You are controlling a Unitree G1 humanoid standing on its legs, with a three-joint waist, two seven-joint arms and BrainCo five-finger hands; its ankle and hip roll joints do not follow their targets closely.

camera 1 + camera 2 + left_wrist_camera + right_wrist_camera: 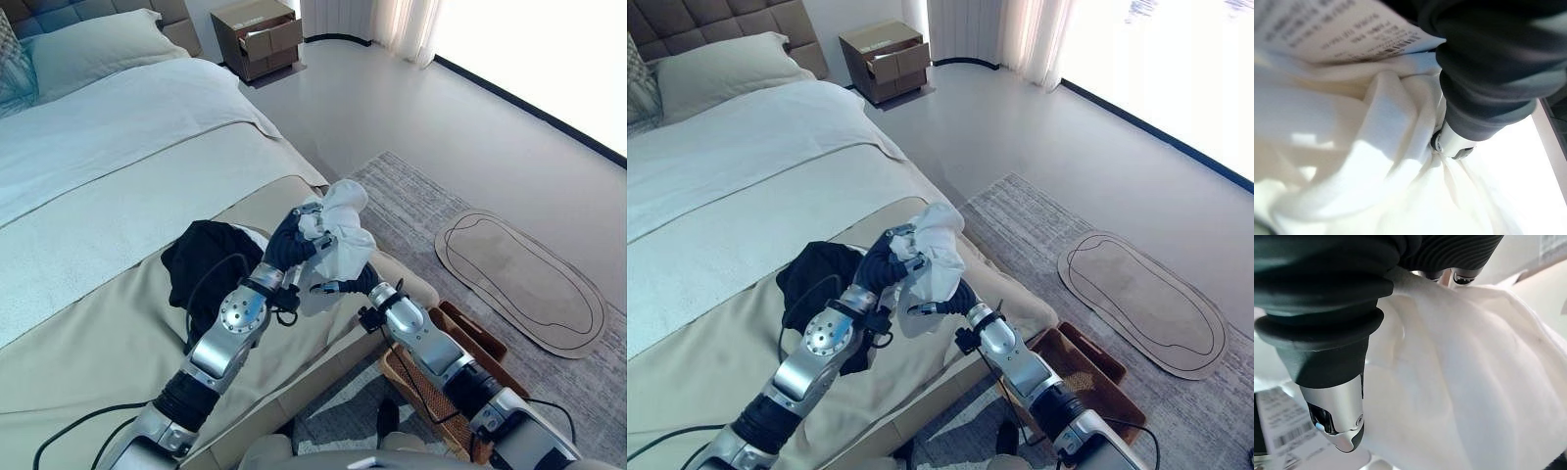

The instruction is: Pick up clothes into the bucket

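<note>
The left hand holds one white garment raised above the near right corner of the bed. The left hand grips it from the left side; in the left wrist view the cloth is bunched tight around a silver finger, so the fingers are clamped on the fabric, though most of them are buried in the folds. The right hand comes from below and to the right. In its wrist view the thumb presses against the white cloth and other fingertips sink into it at the top edge — this hand is still open against the garment, but the exact curl of the fingers is hidden.

A printed label hangs from the garment; it shows in both wrist views, partly cut off.

A black garment lies crumpled on the beige bed cover, just left of the left arm, which covers part of it.

The woven basket stands on the floor by the bed's near right side, under the right arm — only part of its brown rim and inside is visible. A grey rug lies beneath it, with an oval mat further right. A brown nightstand stands far behind.
</note>
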